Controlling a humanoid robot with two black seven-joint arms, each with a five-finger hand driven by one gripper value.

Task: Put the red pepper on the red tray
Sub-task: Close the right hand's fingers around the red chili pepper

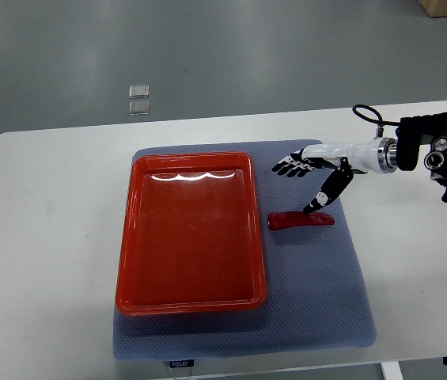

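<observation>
— Where is the red pepper [301, 219] found?
— It is laid on the grey mat [318, 293], right of centre, just beside the red tray [125, 269].
— And the right hand [312, 176]?
— It is held spread directly above the pepper; nothing is grasped, one fingertip [312, 207] nearly touching.

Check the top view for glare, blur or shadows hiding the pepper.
Top view: glare streak on the tray along its far inner edge, nowhere near the pepper; pepper sharp, lying on the mat with only a soft shadow; right hand open above it, in focus; lighting even.
</observation>
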